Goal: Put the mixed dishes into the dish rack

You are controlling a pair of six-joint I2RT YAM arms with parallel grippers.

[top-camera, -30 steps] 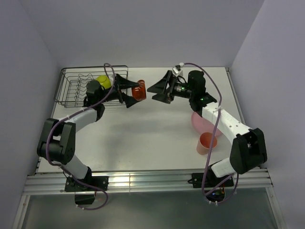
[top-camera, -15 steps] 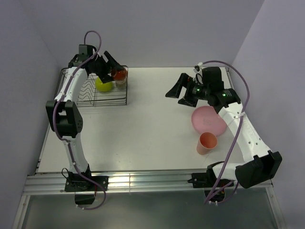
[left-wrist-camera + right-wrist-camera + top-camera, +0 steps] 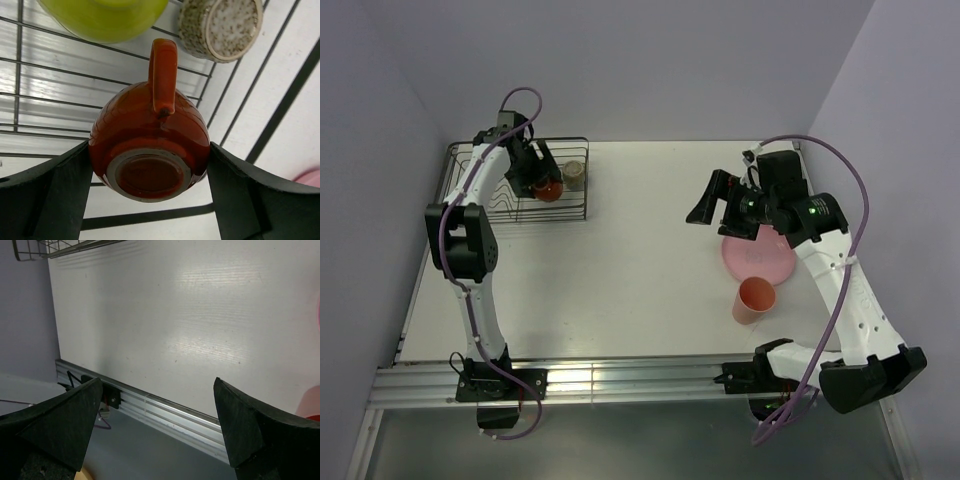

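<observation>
My left gripper (image 3: 546,186) is shut on the small orange-red mug (image 3: 150,125), over the floor of the dark wire dish rack (image 3: 480,190). The mug's base faces the wrist camera and its handle points toward the lime-green bowl (image 3: 100,15). The bowl and the beige-grey cup (image 3: 220,27) lie in the rack (image 3: 50,65). The beige cup also shows in the top view (image 3: 574,174); the bowl is hidden there by my arm. My right gripper (image 3: 706,206) is open and empty above the table, left of the pink plate (image 3: 760,260). The salmon-pink cup (image 3: 754,300) stands in front of the plate.
The rack sits at the table's far left corner against the back wall. In the right wrist view my open gripper (image 3: 157,425) looks over bare white table toward the aluminium front rail (image 3: 165,407), with a rack corner (image 3: 60,247) at top left.
My left gripper has carried the mug from the rack's right edge down and left into the rack. My right arm has drawn back toward the plate, gripper still open.
</observation>
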